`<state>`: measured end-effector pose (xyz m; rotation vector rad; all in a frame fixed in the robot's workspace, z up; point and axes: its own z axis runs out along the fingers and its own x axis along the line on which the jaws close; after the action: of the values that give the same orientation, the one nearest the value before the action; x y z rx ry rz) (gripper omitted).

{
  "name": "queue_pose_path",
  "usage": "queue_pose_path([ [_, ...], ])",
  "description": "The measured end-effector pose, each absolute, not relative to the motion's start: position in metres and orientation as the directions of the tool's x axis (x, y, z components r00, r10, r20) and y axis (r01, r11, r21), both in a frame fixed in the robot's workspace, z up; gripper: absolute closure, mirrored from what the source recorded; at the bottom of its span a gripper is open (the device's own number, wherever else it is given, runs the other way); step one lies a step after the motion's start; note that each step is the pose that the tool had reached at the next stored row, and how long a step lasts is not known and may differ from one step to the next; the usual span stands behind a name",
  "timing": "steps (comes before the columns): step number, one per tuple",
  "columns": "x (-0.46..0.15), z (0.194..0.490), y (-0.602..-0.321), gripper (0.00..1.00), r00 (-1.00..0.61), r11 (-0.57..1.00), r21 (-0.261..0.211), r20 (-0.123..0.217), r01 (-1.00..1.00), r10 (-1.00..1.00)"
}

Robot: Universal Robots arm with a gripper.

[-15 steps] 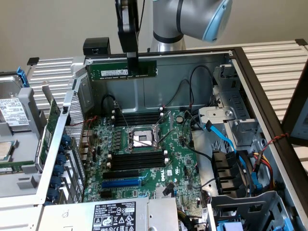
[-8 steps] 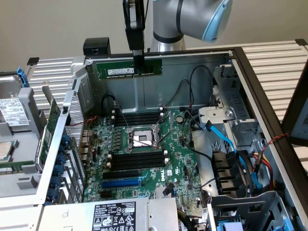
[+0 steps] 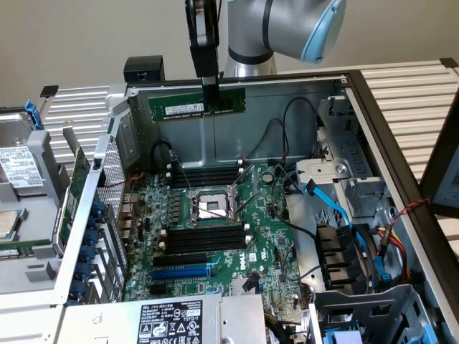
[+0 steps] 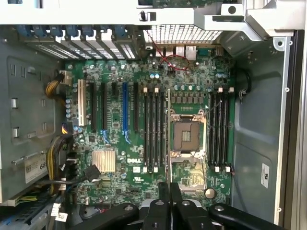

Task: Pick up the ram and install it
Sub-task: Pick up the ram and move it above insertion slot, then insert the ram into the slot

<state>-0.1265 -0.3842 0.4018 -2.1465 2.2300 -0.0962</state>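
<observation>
One ram (image 3: 172,110) is hanging level under the tool (image 3: 210,100), jaws nearly closed and pinching its top edge, contacts facing memory slots (image 3: 204,238) below.

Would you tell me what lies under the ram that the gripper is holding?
The motherboard, seen past the ram: black memory slots and the processor socket. The stick's edge hides a thin strip between them.

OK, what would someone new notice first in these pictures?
The gripper, shut on the ram, holds it level over the open computer case. Below lies the green motherboard, its bare CPU socket flanked by black memory slots.
</observation>
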Motion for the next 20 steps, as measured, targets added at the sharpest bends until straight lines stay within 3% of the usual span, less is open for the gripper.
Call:
queue_pose_path([
  [20,-0.1231,0.4008,-0.3838,0.87,-0.038,0.038,-0.071,-0.001,-0.997,-0.999],
])
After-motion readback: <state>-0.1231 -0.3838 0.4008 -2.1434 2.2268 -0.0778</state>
